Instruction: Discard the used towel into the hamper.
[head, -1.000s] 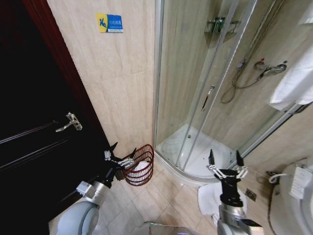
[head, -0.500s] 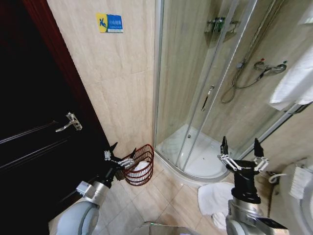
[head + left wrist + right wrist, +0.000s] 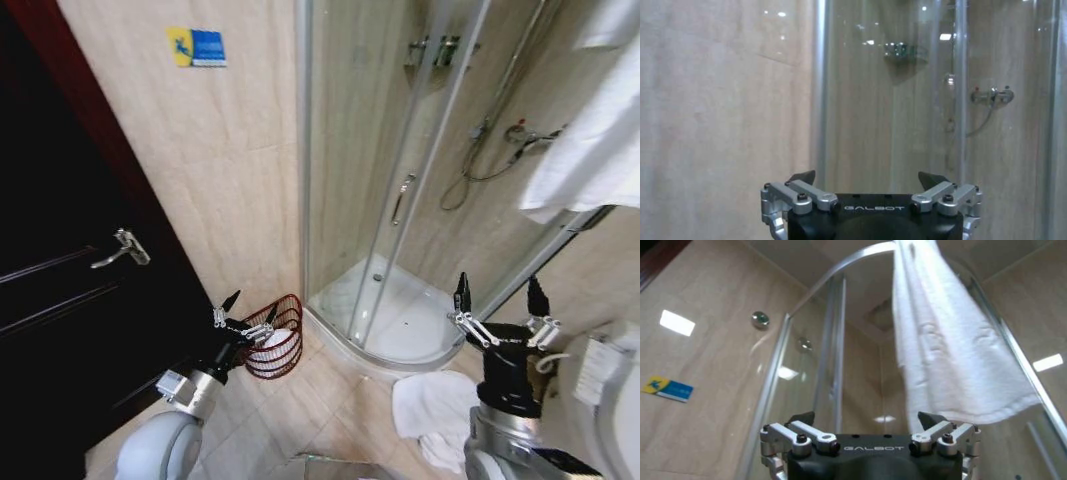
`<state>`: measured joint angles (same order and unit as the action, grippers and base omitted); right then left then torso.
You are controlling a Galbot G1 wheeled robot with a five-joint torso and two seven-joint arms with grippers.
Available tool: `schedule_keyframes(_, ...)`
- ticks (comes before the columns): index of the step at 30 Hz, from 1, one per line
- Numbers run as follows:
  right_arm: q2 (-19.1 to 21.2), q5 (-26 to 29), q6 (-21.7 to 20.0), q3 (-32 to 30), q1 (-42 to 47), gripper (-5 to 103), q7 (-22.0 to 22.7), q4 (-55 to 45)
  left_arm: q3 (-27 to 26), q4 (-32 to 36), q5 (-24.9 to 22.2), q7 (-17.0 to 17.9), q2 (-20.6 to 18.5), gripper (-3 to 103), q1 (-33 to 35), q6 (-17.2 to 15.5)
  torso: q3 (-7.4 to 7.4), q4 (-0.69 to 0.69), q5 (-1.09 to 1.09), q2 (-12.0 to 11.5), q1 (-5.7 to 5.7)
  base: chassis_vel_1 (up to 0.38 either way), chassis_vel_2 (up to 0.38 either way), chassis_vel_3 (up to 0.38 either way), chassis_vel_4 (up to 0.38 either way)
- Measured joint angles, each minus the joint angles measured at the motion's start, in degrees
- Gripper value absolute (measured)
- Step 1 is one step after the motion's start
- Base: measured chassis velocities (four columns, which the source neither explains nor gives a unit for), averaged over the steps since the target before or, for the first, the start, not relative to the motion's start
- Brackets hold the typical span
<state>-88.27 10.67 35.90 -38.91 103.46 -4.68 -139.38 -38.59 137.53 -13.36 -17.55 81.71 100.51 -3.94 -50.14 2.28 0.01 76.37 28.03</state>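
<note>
**Head view: both arms up and empty, towel overhead, hamper by the door**

Head view has the right gripper [image 3: 497, 300] raised in front of the shower enclosure [image 3: 400, 180], fingers spread wide, nothing in them. Right wrist view shows the same gripper [image 3: 867, 419] pointing up at a white hanging towel [image 3: 950, 355] draped from a rail above; fingers apart and clear of the cloth. My read: the arm is staged high because that towel is the pick target, though the task doesn't say which towel counts as used.

Left gripper [image 3: 247, 312] is low on the other side, fingers also spread and empty, just in front of the hamper [image 3: 277, 340]. Looks parked, or pre-positioned near the drop point. Left wrist view has that gripper [image 3: 868, 179] facing the tiled wall and the glass.

Hamper sits on the floor against the wall [image 3: 220, 170], between the dark door [image 3: 70, 270] and the shower's corner post. Something white is already lying inside it.

Surroundings:
- a second white towel [image 3: 432, 410] is crumpled on the floor tiles by the shower tray, beside the right arm
- the shower hose and fittings [image 3: 490, 150] are behind the glass, out of play
- a white fixture [image 3: 600, 390] is at the robot's right

Obstructions, as I judge it: the glass door edge and the shower's curved rail sit close to the hanging towel, so little room to reach. The path from there to the hamper crosses in front of the enclosure.
</note>
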Motion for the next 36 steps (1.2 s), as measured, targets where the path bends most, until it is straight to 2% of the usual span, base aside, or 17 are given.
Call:
schedule_keyframes(14, 0.78, 0.61, -0.17, -0.27, -0.67, 100, -0.69, -1.45, 0.01, 0.01, -0.01, -0.02, 0.01, 100, 0.0, 0.02, 0.0, -0.02, -0.01, 0.0, 0.0, -0.304, -0.31, 0.312, 0.307)
schedule_keyframes(19, 1.4, 1.68, -0.34, -1.06, -1.44, 100, -0.97, -2.7, 0.02, 0.01, -0.01, -0.05, 0.01, 100, 0.0, 0.01, -0.01, 0.0, 0.02, 0.0, 0.01, -0.144, -0.182, 0.188, 0.096)
schedule_keyframes(21, 1.76, 2.06, -0.5, -1.36, -1.69, 100, -0.98, -3.03, 0.01, 0.01, -0.01, -0.04, 0.01, 100, 0.02, 0.02, 0.0, 0.04, 0.01, 0.0, -0.01, 0.021, -0.071, 0.109, 0.049)
schedule_keyframes(25, 2.42, 2.83, -1.12, -1.98, -2.02, 100, -1.04, -3.83, -0.01, 0.0, -0.01, -0.04, -0.02, 100, 0.01, 0.01, 0.01, -0.03, -0.06, 0.01, -0.02, 0.061, 0.027, -0.056, -0.008)
schedule_keyframes(36, 3.95, 3.6, -4.75, -2.07, -3.96, 100, 0.54, -3.96, 0.0, 0.0, -0.01, -0.01, -0.01, 100, 0.0, 0.01, 0.05, -0.04, 0.0, -0.09, -0.05, 0.05, 0.077, 0.015, 0.019)
